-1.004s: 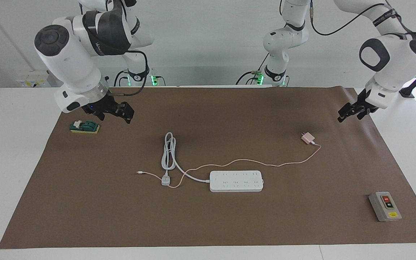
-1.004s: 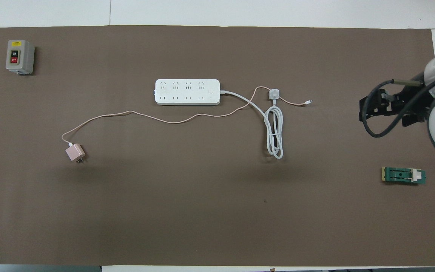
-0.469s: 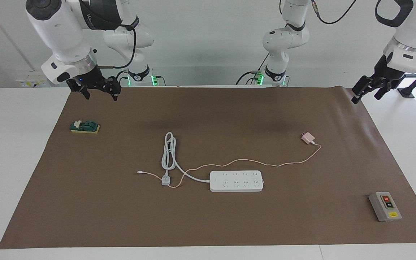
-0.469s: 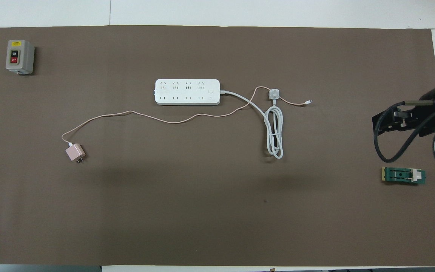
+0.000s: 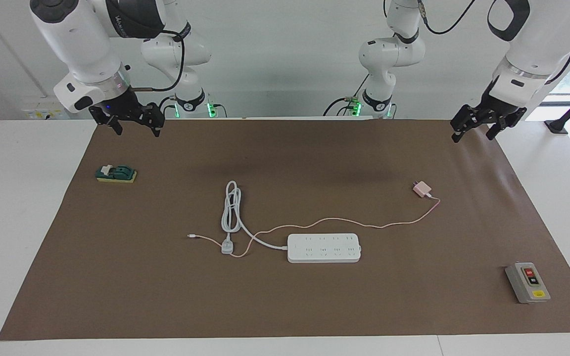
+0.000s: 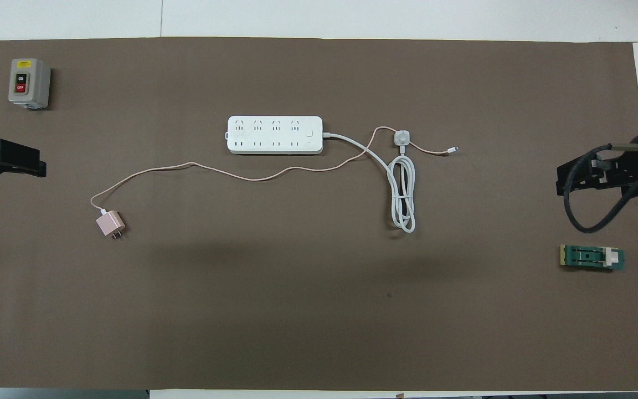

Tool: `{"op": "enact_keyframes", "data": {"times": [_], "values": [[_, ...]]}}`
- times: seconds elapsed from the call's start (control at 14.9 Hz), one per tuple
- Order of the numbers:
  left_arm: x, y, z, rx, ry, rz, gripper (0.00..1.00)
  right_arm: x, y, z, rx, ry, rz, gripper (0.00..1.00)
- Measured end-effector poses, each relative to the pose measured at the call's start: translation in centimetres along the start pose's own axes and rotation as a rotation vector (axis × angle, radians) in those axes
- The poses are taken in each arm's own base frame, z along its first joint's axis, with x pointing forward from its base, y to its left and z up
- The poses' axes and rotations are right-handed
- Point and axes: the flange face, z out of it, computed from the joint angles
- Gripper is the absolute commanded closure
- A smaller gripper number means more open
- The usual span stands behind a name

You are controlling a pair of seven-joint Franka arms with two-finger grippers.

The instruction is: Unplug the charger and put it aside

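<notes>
The pale-pink charger [image 5: 421, 188] lies loose on the brown mat [image 5: 314, 306], apart from the white power strip [image 5: 323, 247] and nearer to the robots, toward the left arm's end. It also shows in the overhead view [image 6: 110, 224] with its prongs bare. Its thin pink cable [image 5: 344, 221] runs past the strip [image 6: 274, 134]. My left gripper [image 5: 473, 135] hangs open and empty over the middle of the mat's left edge. My right gripper [image 5: 136, 129] hangs open and empty over the middle of the mat's right side.
A white plug [image 5: 227, 245] with a coiled thick white cord [image 5: 230, 210] lies beside the strip. A grey switch box [image 5: 527, 282] sits at the left arm's end. A green block on a yellow pad [image 5: 116, 174] sits at the right arm's end.
The left gripper has risen, and the right one has drawn back toward the robots. The left gripper has then swung in over the middle of the mat's left edge. The charger and the strip have not moved.
</notes>
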Motion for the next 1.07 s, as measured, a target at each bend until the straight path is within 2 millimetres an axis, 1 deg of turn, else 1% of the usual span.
{"op": "enact_keyframes", "data": {"times": [0.13,0.4,0.54,0.87,1.07], "values": [[-0.2,1.0,0.5,0.002,-0.019,0.019,0.0,0.1,1.3,0.0,0.005,0.001,0.018,0.0],[-0.5,2.3,1.5,0.039,-0.04,0.05,0.0,0.3,1.5,-0.2,0.007,0.018,0.022,0.0],[-0.6,2.3,1.4,0.043,-0.038,0.052,0.0,0.4,1.5,-0.2,0.007,0.019,0.022,0.0],[-1.2,2.2,0.5,0.043,-0.021,0.049,0.0,0.5,1.5,-0.2,0.008,0.028,0.022,0.0],[-1.3,2.4,0.5,0.043,-0.02,0.051,0.0,0.5,1.5,-0.3,0.008,0.031,0.022,0.0]]}}
